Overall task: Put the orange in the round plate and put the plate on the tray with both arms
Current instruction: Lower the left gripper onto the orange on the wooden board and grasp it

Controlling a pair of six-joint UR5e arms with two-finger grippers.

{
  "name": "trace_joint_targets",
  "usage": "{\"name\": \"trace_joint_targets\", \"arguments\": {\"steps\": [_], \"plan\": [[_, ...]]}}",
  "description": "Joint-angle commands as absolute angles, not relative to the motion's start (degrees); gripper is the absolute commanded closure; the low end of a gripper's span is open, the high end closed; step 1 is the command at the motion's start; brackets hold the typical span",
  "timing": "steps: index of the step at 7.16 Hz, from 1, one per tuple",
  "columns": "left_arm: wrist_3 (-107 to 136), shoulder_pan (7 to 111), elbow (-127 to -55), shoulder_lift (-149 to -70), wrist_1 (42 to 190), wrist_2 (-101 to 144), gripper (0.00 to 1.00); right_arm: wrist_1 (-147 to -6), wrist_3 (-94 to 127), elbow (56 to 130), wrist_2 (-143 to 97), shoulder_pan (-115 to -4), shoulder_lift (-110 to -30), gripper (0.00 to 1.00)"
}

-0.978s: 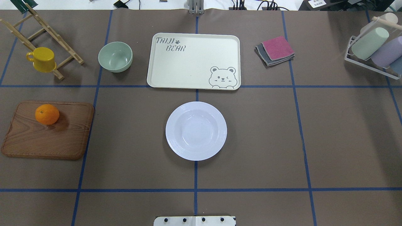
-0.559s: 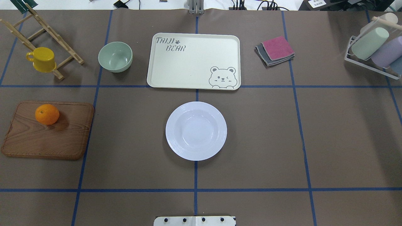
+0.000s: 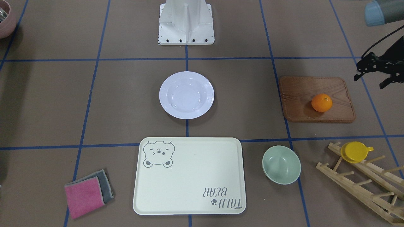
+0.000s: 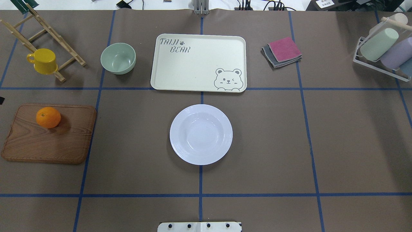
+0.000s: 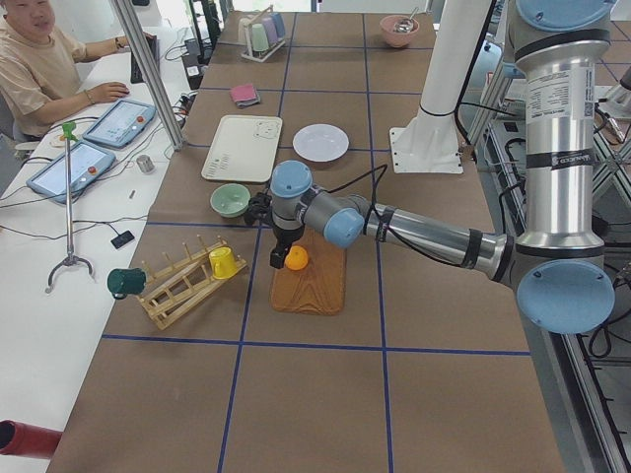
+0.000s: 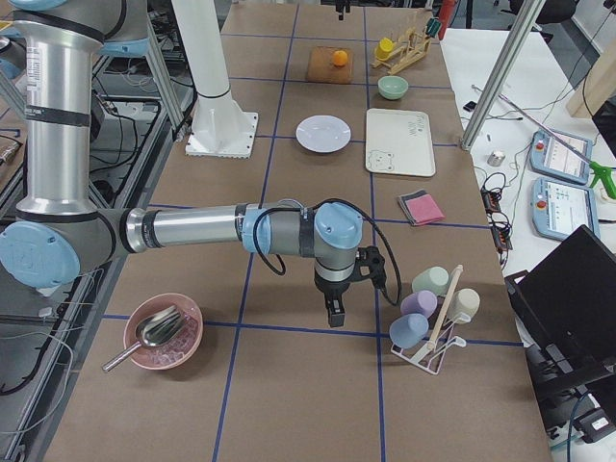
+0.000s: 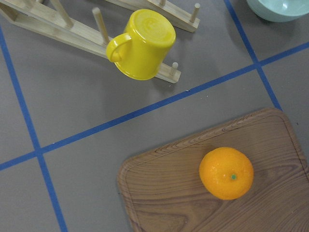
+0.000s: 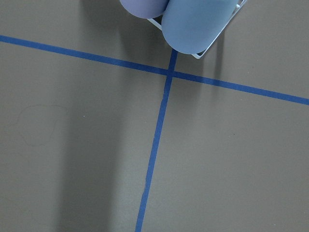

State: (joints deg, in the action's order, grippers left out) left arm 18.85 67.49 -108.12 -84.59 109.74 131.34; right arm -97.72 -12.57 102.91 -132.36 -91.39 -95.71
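The orange (image 4: 48, 117) rests on the far left part of a brown wooden board (image 4: 48, 145). The white round plate (image 4: 201, 134) lies bare at the table's middle. Beyond it sits the cream bear tray (image 4: 193, 64), with nothing on it. My left gripper (image 3: 369, 82) hovers open past the board's outer end, above table height and apart from the orange (image 3: 321, 102). The left wrist view looks down on the orange (image 7: 226, 173). My right gripper (image 6: 332, 313) points down at the table near a cup rack; it is open.
A pale-green bowl (image 4: 118, 58) stands left of the tray. A yellow cup (image 4: 43, 60) hangs on a wooden rack (image 4: 48, 32). Folded cloths (image 4: 282, 51) lie right of the tray, and a rack of pastel cups (image 4: 383, 48) is at the far right. A pink bowl (image 6: 162, 332) holds a spoon.
A black sliver of my left gripper has come into the overhead view's left edge, above the board. Nothing on the table has moved.
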Motion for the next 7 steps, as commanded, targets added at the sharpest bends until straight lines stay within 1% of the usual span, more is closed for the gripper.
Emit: {"name": "trace_joint_targets", "arguments": {"steps": [1, 2, 3, 5, 7], "plan": [[31.4, 56.1, -105.3, -84.5, 118.6, 123.3, 0.0, -97.7, -12.6, 102.8, -132.4, -91.3, -95.7, 0.0], [35.6, 54.1, -101.9, -85.1, 125.4, 122.0, 0.0, -97.7, -12.6, 102.8, -132.4, -91.3, -95.7, 0.0], [36.6, 53.6, -100.0, -85.3, 127.5, 122.0, 0.0, -97.7, -12.6, 102.8, -132.4, -91.3, -95.7, 0.0], [37.0, 52.8, -99.1, -86.2, 127.5, 121.8, 0.0, -97.7, -12.6, 102.8, -132.4, -91.2, -95.7, 0.0], [38.1, 51.3, -95.9, -89.2, 127.6, 120.1, 0.0, -97.7, -12.6, 102.7, -132.4, -91.2, -95.7, 0.0]]}}
